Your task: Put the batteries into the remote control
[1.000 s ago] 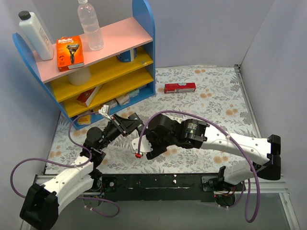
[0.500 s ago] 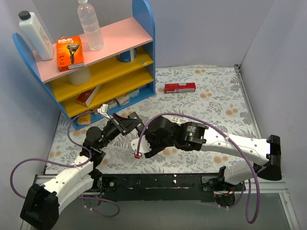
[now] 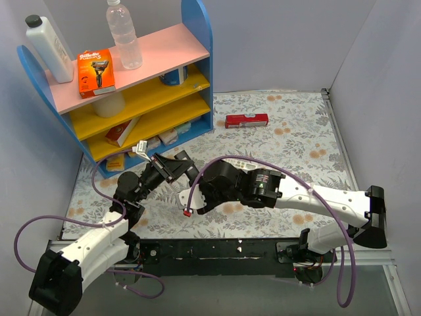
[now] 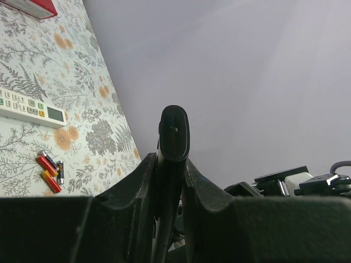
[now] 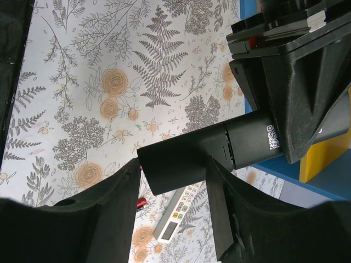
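Black remote (image 5: 247,139) clenched in the left gripper (image 4: 170,164), up above the floral table (image 3: 296,151).

On the blue shelf unit (image 3: 197,39): clear bottle (image 3: 123,36), white bottle (image 3: 48,49) and orange razor box (image 3: 97,72) on the pink top, small boxes on the yellow tiers. Clearest from the left wrist, hidden from above by the arms: batteries (image 4: 49,170), tiny red and dark cylinders, loose on the cloth near a white remote (image 4: 33,108). From the right wrist: right gripper (image 5: 174,161) partly spread astride the black remote's free end, perhaps touching; cannot tell whether gripping.
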Tool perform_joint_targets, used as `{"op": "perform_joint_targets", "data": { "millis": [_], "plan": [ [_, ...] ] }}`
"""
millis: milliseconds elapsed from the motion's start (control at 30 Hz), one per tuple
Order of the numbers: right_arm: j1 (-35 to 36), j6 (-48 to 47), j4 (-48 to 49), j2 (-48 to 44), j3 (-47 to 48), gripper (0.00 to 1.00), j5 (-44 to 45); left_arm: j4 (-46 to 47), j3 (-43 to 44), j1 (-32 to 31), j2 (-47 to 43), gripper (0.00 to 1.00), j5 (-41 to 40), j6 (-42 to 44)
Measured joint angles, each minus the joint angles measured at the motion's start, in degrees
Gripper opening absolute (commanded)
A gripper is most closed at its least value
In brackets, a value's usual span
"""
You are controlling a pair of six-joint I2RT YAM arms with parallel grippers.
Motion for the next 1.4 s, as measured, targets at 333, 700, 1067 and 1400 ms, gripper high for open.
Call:
{"op": "perform_joint_targets", "data": {
  "millis": [333,700,1067,1400],
  "plan": [
    [-2.4,-1.2,0.9,0.9,0.2,0.55,-1.2,0.1,1.4,0.5,1.6,0.00,-0.4,1.6],
    [-4.6,-3.2,0.6,2.7,1.6,0.55,-2.5,0.0,2.8,0.5,3.9,0.00,-1.7,3.1],
    [-6.1,-2.0,9.5,2.8,1.8,0.56,-4.8,0.5,3.6,-0.7,5.2,0.00,0.4,1.7],
    [-7.2,7.3,11.1,-1.9,-0.1,0.66,-6.7,-16.8,10.6,-1.8,1.6,0.00,-0.7,2.7]
  ]
}}
